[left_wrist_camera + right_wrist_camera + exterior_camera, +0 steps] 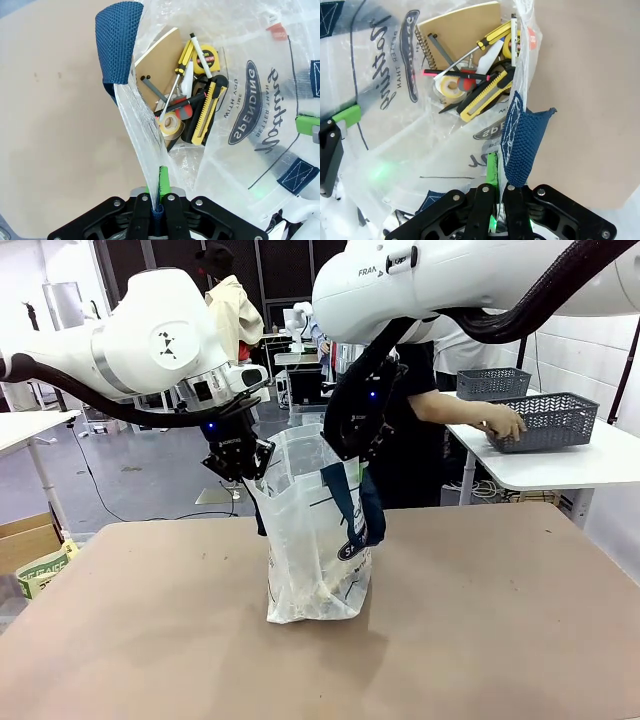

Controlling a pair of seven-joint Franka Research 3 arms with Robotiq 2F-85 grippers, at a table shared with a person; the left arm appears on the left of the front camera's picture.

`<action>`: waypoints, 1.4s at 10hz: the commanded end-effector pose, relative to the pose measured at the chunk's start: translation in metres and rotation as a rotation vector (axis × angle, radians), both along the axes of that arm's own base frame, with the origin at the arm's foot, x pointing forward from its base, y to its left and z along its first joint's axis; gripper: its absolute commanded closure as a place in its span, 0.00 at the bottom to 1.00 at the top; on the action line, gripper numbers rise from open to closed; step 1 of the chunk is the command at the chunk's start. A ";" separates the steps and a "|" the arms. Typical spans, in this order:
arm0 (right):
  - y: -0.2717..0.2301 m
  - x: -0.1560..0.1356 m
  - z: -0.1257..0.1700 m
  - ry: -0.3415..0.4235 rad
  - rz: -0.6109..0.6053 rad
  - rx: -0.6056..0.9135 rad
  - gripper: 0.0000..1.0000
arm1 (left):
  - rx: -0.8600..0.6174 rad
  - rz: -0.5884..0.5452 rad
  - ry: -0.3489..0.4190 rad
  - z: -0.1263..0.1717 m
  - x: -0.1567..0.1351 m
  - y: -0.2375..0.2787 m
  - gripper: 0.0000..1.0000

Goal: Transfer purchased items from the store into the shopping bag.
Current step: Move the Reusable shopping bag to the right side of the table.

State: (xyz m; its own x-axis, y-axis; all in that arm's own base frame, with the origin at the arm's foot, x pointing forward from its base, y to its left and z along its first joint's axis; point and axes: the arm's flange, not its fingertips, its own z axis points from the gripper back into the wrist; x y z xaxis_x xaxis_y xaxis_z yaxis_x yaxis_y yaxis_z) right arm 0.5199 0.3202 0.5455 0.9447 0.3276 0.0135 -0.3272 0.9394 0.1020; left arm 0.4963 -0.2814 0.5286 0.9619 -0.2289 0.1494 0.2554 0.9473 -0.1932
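The shopping bag [315, 540] stands on the brown table, held open from above by both grippers. My left gripper [240, 462] is shut on the bag's left rim, pinching plastic and strap [159, 192]. My right gripper [355, 445] is shut on the right rim beside a navy handle [497, 187]. Inside lie purchased items: a tan notebook [160, 57], a yellow utility knife [205, 115], a tape measure [207, 57], a tape roll [449, 86] and a screwdriver [487, 41]. The store, a dark grey basket [550, 420], sits on a side table at the right under a person's hand [500, 423].
A second grey basket [492, 383] stands behind the first on the white side table [560, 468]. A cardboard box [25, 540] sits on the floor at the left. The brown table [480, 640] is bare around the bag.
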 end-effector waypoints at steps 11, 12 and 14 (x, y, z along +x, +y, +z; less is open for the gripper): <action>0.022 0.000 -0.001 0.039 -0.366 0.039 1.00 | -0.039 0.076 0.024 0.003 0.001 -0.014 1.00; 0.023 0.002 -0.006 0.050 -0.251 0.060 1.00 | -0.039 0.076 0.024 0.003 0.001 -0.014 1.00; 0.022 0.002 -0.005 0.052 -0.304 0.056 1.00 | -0.040 0.100 0.034 0.003 0.001 -0.015 1.00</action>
